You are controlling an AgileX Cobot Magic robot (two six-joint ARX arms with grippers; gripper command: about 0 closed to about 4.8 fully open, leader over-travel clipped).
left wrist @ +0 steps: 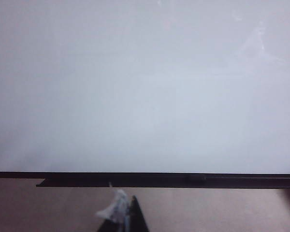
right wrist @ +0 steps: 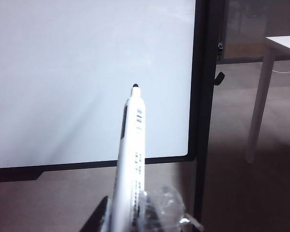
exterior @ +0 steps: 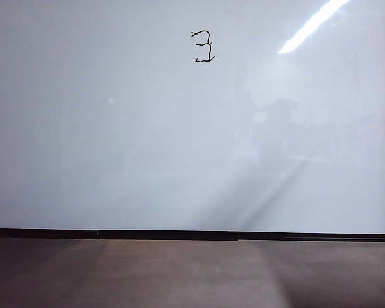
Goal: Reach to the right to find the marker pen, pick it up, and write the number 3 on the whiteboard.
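Exterior view: number 3 (exterior: 204, 47) drawn high on the whiteboard (exterior: 147, 160); no pincer visible.
Left wrist view: left pincer (left wrist: 128, 217) low, below the board's frame; open or closed, cannot tell.
Right wrist view: right pincer (right wrist: 128, 217) clamps the marker pen (right wrist: 131, 154), tip pointing up against the board's face.

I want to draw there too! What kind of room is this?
Probably an office or classroom, though that is a guess. A big whiteboard with the number 3 drawn on it fills the view. The right gripper holds the marker pen, and a white table stands behind.
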